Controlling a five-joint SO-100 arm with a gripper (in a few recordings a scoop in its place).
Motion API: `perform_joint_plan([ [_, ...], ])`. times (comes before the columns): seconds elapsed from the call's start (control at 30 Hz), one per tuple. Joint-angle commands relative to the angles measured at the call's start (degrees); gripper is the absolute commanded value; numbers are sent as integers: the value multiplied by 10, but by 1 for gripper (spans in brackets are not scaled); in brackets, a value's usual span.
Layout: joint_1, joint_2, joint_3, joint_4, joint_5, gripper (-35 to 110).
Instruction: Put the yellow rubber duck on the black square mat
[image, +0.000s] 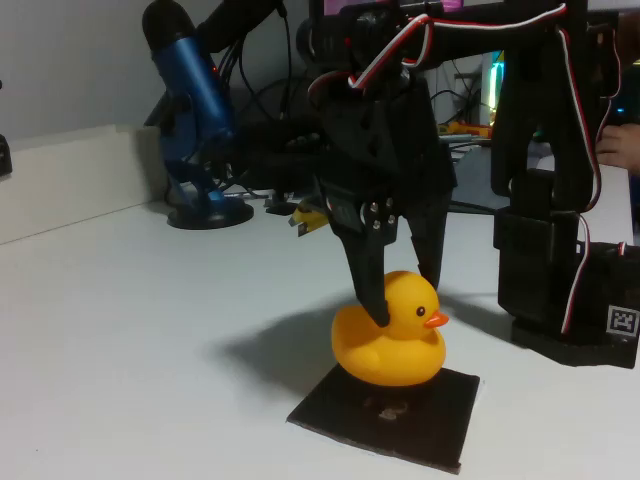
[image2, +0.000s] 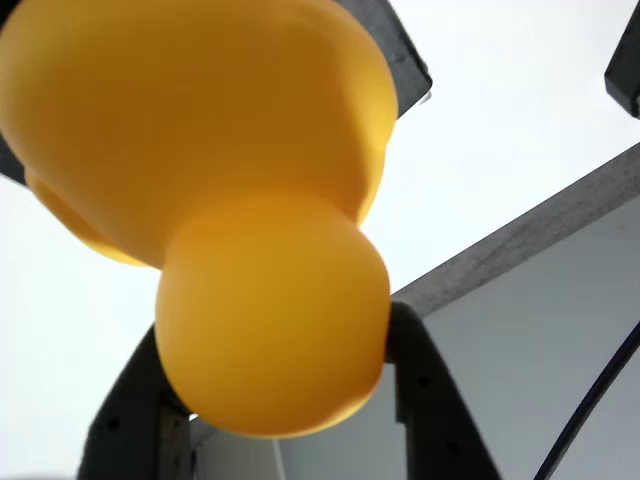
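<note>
The yellow rubber duck (image: 392, 340) stands upright on the back half of the black square mat (image: 400, 420), its orange beak pointing right. My gripper (image: 407, 303) comes down from above, and its two black fingers press against either side of the duck's head. The wrist view looks down on the duck (image2: 270, 330): its round head sits between the fingers (image2: 130, 410), its body lies beyond, and a corner of the mat (image2: 400, 50) shows past the body. A pale mark shows on the mat in front of the duck.
A blue microphone on a round stand (image: 195, 110) stands at the back left. The arm's black base (image: 560, 260) is to the right of the mat. Cables and clutter lie behind. A person's hand (image: 620, 145) shows at the right edge. White table (image: 150, 330) spreads left.
</note>
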Motion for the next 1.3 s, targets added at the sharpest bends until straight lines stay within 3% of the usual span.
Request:
perform_joint_plan([
  [0.0,-13,29,4,5,-9,13],
  [0.33,-17,-12,4,6,-9,37],
  [1.03,-43,6,-192,74,-31,37],
  [1.27,91,9,-252,73,-31,37],
])
